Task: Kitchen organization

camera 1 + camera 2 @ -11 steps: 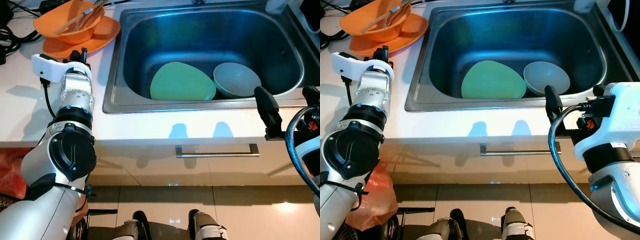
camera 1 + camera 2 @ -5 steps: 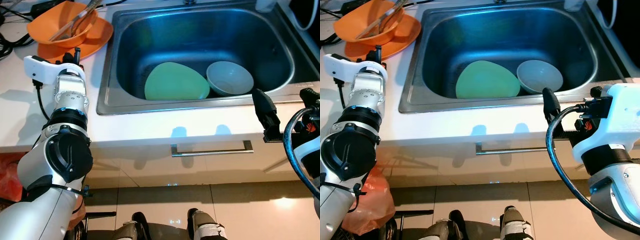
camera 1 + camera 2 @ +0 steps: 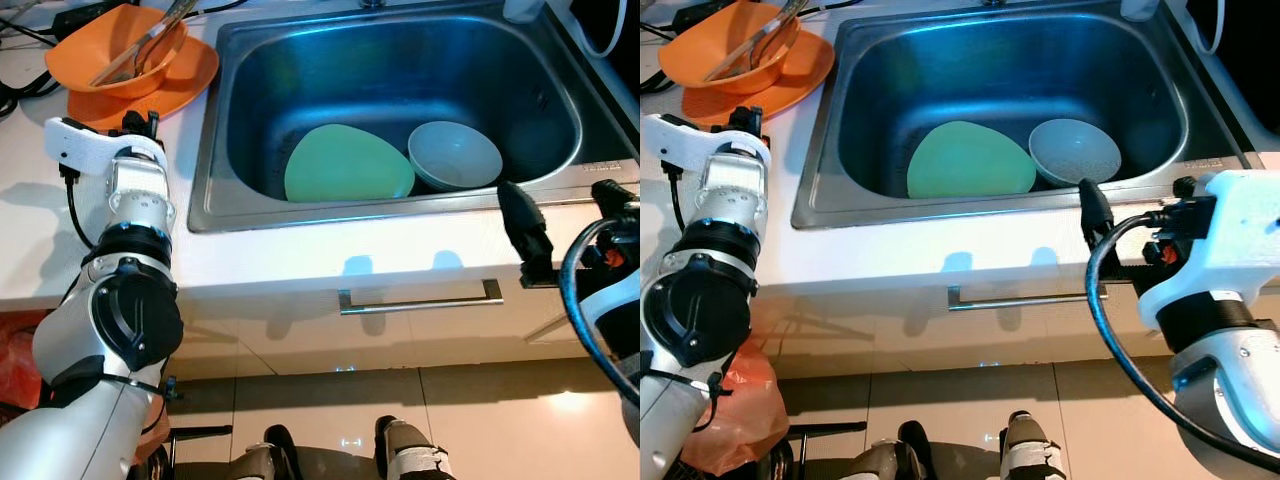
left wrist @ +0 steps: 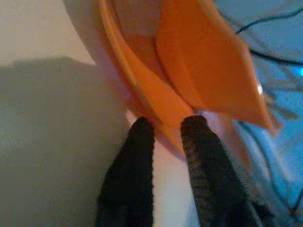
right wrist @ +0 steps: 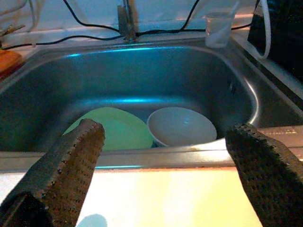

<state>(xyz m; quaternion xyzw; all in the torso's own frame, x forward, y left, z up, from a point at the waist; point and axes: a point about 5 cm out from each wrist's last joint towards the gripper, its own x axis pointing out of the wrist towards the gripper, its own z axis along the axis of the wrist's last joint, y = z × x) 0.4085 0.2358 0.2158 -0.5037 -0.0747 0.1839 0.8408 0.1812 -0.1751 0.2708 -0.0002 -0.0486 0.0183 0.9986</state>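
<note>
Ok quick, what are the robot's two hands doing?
Left gripper: nearly shut, fingertips at the orange plate rim.
Right gripper: open, holding nothing.

The near part of the sink point(image 3: 560, 90) holds a green plate point(image 3: 348, 165) and a grey bowl point(image 3: 455, 156); its far part is free.

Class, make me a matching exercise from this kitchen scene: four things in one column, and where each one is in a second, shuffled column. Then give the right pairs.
Things:
1. green plate
2. orange bowl
3. left gripper
4. right gripper

Places:
A. on the orange plate
B. open, before the sink's near rim
C. lying in the sink
D. at the orange plate's rim

Pairs: 1-C, 2-A, 3-D, 4-B
</note>
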